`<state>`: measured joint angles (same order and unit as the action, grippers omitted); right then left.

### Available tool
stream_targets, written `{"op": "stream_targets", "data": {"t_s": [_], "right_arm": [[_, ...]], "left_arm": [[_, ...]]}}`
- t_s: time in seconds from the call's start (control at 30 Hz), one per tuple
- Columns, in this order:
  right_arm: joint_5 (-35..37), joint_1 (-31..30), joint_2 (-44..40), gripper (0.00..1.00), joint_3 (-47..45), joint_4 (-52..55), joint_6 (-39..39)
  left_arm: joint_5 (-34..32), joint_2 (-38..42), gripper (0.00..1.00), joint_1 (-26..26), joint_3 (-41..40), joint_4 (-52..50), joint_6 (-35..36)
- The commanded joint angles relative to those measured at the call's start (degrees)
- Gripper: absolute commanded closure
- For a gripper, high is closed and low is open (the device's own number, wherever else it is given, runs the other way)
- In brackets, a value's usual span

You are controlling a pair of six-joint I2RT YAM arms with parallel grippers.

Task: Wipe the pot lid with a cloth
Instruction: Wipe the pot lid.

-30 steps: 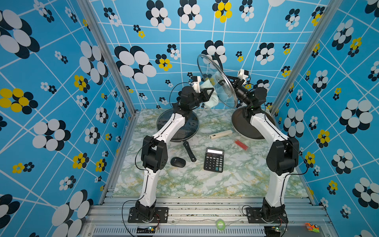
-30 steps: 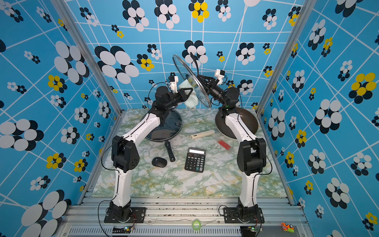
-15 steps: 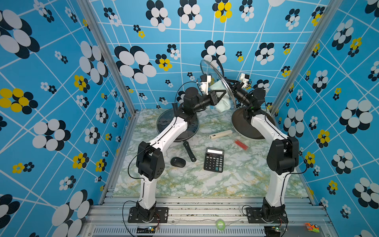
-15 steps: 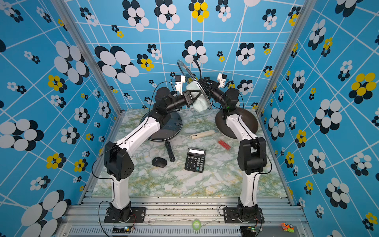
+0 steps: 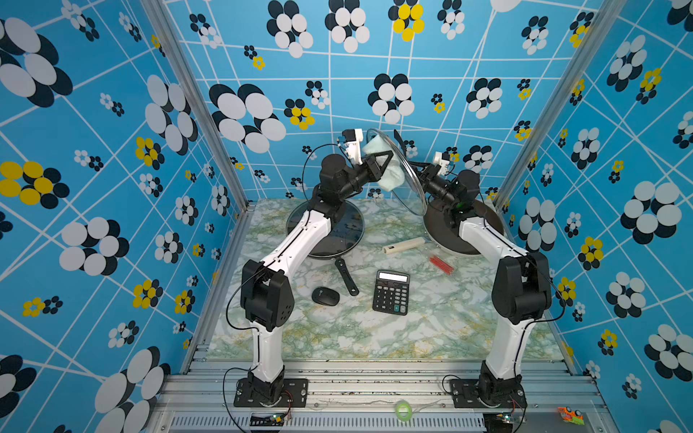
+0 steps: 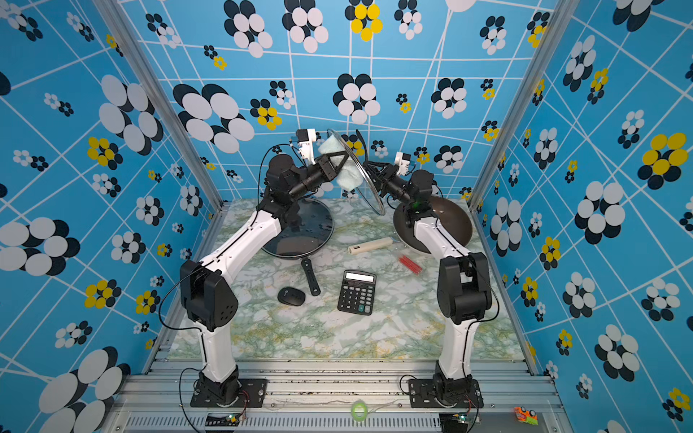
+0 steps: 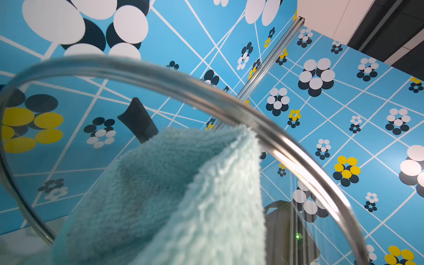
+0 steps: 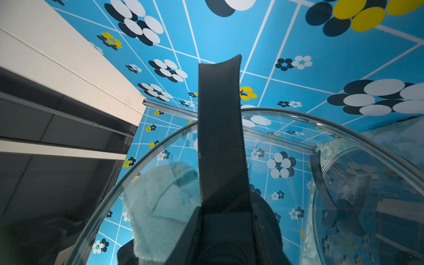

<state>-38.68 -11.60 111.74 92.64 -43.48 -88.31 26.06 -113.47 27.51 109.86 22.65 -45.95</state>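
One pot lid (image 5: 408, 180) hangs tilted at upper centre, the right gripper (image 5: 420, 173) clamped on its handle; one cloth (image 5: 390, 179), pinched tight in the left gripper (image 5: 386, 161), lies against its glass. Two pans sit below: a black pan (image 5: 348, 232) and a brown pan (image 5: 437, 232). The right gripper's tips are hidden behind the lid

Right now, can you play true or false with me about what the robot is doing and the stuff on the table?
1. The left gripper is pinching the cloth. True.
2. The pot lid lies flat on the table. False: the right gripper holds it up in the air, tilted.
3. The cloth is bright red. False: it is pale mint green.
4. The calculator lies on the table. True.
5. The mouse sits on top of the calculator. False: it lies beside the calculator, not touching it.
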Motion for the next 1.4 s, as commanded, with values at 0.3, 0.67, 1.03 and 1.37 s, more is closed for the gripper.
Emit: {"op": "stream_targets", "data": {"t_s": [0.3,0.67,1.03,1.37], "right_arm": [[0.48,-0.2,-8.37,1.0,1.63,-14.96,-2.18],[19.27,-2.03,-22.53,1.0,-2.04,33.69,45.59],[52.74,-14.63,-21.42,1.0,-2.79,37.39,84.13],[58.25,-17.81,-14.02,1.0,-4.61,15.55,85.31]], "left_arm": [[-4.83,-1.49,1.0,2.72,-7.35,-0.7,-4.72],[-17.68,15.87,1.0,-2.08,-15.51,-24.22,12.53],[-18.13,26.42,1.0,-0.35,-11.01,-49.02,23.05],[-7.23,18.39,1.0,8.07,-6.87,-49.84,17.86]]}}
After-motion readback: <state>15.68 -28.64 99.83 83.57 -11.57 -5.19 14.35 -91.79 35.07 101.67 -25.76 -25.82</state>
